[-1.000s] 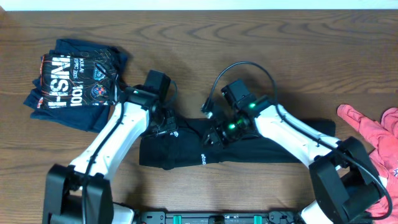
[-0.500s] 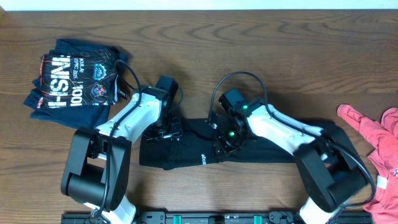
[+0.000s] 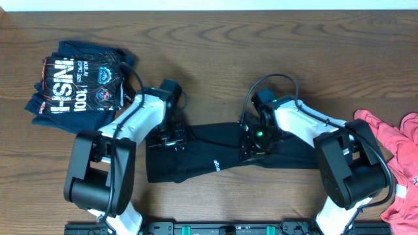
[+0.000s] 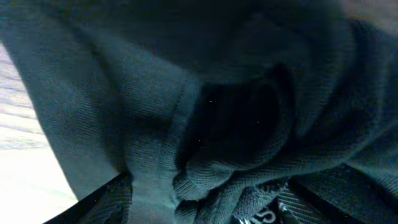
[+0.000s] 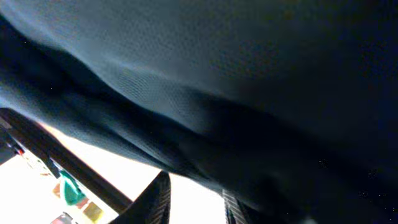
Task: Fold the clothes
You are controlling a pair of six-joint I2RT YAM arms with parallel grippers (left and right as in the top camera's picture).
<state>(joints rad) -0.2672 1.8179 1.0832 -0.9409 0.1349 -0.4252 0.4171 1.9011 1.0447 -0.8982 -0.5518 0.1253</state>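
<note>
The black T-shirt (image 3: 219, 147) lies as a long folded band across the middle of the table, with a small white logo (image 3: 213, 164) near its front edge. My left gripper (image 3: 171, 138) is pressed down on its left end. In the left wrist view that gripper (image 4: 208, 186) stands wide, with dark cloth bunched loosely between its fingers (image 4: 109, 199). My right gripper (image 3: 253, 142) rests on the band's middle. In the right wrist view its jaws (image 5: 194, 190) are slightly parted with light between them, and black cloth drapes over the tips.
A folded navy printed shirt (image 3: 81, 85) lies at the back left of the wooden table (image 3: 261, 52). A crumpled coral-red garment (image 3: 398, 150) sits at the right edge. A dark rail (image 3: 209, 228) runs along the front edge.
My right gripper has slid to the right along the black shirt and its jaws have parted a little. My left gripper has shifted slightly toward the front and widened.
</note>
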